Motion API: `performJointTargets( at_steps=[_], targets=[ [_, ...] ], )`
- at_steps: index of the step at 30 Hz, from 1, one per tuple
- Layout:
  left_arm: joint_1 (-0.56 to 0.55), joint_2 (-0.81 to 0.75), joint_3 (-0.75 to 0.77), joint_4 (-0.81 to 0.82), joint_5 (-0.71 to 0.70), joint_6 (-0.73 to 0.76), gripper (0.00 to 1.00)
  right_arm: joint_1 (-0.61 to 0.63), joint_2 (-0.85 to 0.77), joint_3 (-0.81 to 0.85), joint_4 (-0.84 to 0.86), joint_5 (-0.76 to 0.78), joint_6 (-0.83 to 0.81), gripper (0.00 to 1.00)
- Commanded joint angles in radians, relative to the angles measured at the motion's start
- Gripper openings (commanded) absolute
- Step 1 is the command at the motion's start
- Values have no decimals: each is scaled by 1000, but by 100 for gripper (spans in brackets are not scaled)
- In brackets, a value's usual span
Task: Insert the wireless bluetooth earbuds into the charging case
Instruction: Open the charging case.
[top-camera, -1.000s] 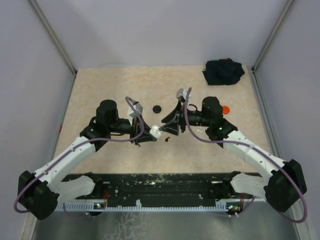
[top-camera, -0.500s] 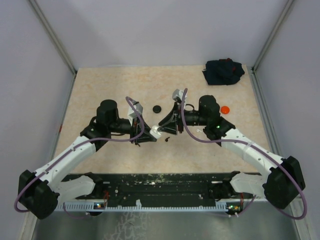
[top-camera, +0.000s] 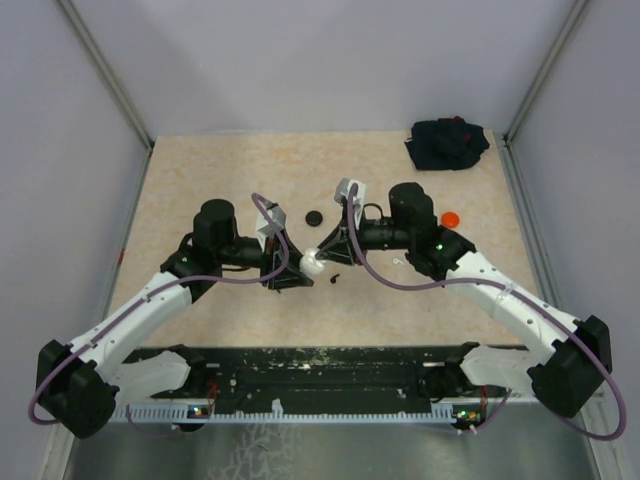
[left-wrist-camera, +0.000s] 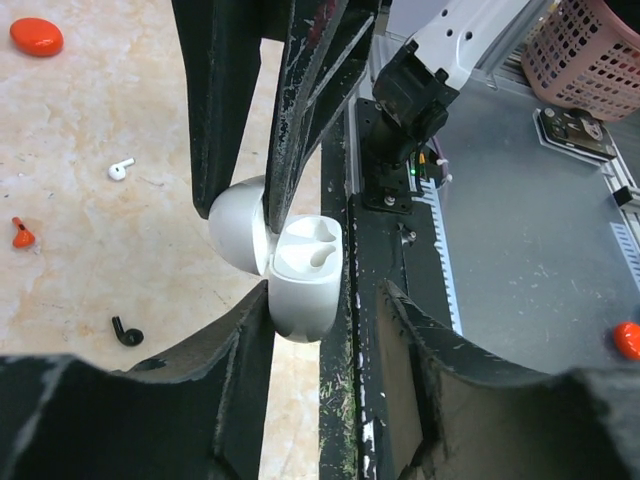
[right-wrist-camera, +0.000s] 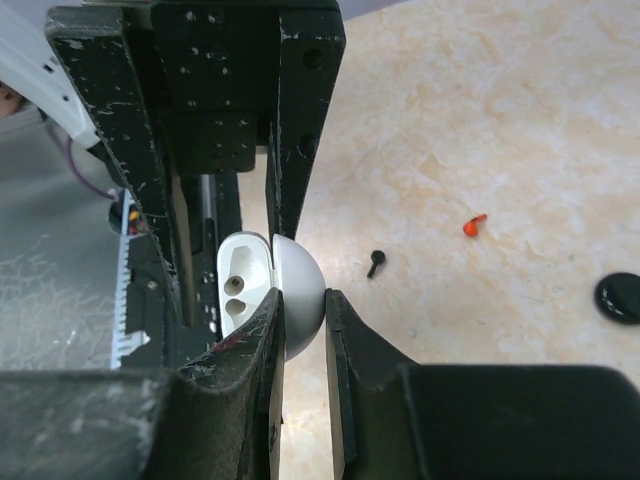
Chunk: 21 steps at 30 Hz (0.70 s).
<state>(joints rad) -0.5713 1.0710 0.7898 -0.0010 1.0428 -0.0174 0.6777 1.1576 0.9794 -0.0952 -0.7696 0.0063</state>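
On the beige speckled tabletop (top-camera: 220, 170), between plain grey walls (top-camera: 330, 60) (a dark cloth (top-camera: 447, 143) lies in the far right corner), the right gripper (right-wrist-camera: 305, 300) pinches the open charging case (left-wrist-camera: 300, 285) by its lid (right-wrist-camera: 298, 268). The left gripper (left-wrist-camera: 323, 300) stands parted, seemingly loose. The earbuds (left-wrist-camera: 120, 168) lie scattered nearby.

You are looking at a white charging case (left-wrist-camera: 300, 275), a beige bench (top-camera: 220, 170) mottled with pinkish marbling, and a left claw (left-wrist-camera: 325, 302) and right claw (right-wrist-camera: 303, 305) that are both black with pale scuffs. Your loose pieces are a white earbud (left-wrist-camera: 120, 168), a red-orange earbud (left-wrist-camera: 20, 236), a black earbud (left-wrist-camera: 126, 332), a red-orange puck (left-wrist-camera: 36, 36) and a black puck (top-camera: 316, 216). At the far right is a dark navy cloth (top-camera: 447, 143).
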Motion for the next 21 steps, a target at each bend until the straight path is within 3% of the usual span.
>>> performJointTargets(
  at_steps=[1,9,14,21],
  targets=[
    [1,-10,17,26,-2,-6,52,34,-47,95,-135,131,-122,12],
    [1,-59,-103,203,-72,-128,52,85,-36,181,-305,260,-225,11],
    [1,-71,-199,481,-79,-252,51,96,-10,232,-384,277,-255,10],
    [1,-59,-269,652,-120,-262,53,124,26,279,-459,275,-282,10]
  ],
)
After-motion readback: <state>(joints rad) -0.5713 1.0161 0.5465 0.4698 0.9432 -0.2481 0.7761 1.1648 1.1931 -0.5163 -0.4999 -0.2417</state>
